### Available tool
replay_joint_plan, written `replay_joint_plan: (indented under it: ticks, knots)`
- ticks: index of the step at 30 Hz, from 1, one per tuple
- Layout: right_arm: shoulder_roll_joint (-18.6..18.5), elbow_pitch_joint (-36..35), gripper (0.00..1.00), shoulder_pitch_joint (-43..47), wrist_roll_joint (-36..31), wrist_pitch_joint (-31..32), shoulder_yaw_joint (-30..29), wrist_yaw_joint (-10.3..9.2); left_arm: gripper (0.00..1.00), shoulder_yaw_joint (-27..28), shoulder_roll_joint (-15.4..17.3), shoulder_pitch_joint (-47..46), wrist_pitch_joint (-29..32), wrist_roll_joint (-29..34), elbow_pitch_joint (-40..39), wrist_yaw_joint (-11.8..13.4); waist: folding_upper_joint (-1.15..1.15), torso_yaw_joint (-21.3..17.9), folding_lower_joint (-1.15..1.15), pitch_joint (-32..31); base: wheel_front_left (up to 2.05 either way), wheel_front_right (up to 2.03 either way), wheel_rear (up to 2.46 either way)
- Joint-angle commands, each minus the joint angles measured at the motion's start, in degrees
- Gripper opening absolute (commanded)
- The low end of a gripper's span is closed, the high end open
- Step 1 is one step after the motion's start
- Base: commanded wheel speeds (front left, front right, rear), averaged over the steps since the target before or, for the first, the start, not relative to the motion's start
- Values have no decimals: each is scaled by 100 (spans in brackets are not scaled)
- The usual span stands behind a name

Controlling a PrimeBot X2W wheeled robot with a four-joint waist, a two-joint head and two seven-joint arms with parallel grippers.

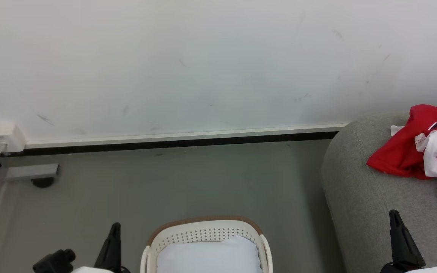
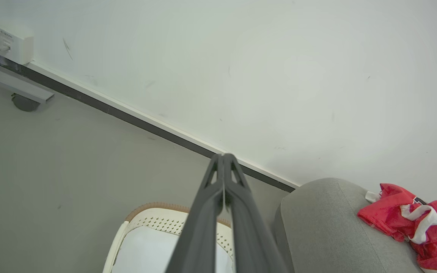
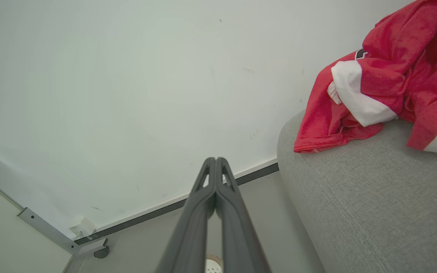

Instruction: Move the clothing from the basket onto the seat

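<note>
The big grey seat (image 1: 374, 197), near the basket (image 1: 203, 224), has the red jersey (image 1: 408, 155) lying on it in a heap, soft, light and floppy, best pinched at a thick fold, while the left gripper (image 2: 224, 156) and right gripper (image 3: 216, 159) have jaws pressed together on nothing.

- Jersey (image 1: 400, 159): crumpled. Its right part is cut by the head view's edge, and the black lettering is folded in on itself, unreadable.
- Seat (image 1: 359, 197): rounded end in view. The rest runs off the right and bottom edges.
- Basket (image 1: 203, 229): near half is cut by the bottom edge. From the left wrist, part of it is hidden behind the left gripper (image 2: 224, 156).
- Pale cloth (image 1: 209, 254) inside the basket: lower part cut off.
- Wall box (image 2: 11, 42): label print too small to read.
- Castor (image 2: 24, 103): top hidden under a grey bracket (image 2: 17, 85).
</note>
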Motion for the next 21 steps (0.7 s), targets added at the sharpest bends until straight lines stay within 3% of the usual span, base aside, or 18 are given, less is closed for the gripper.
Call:
replay_joint_plan:
  ticks: [1,21]
  knots:
    - [-14,-61,0,-164,217,50,-57,-2,0,48,26,-143,47,-262,-104,-4,0,1,0,0,0,0,0]
    - [47,44,0,-283,1700,453,-276,-4,0,233,33,-211,479,-1882,-185,-7,0,8,0,1,0,0,0]
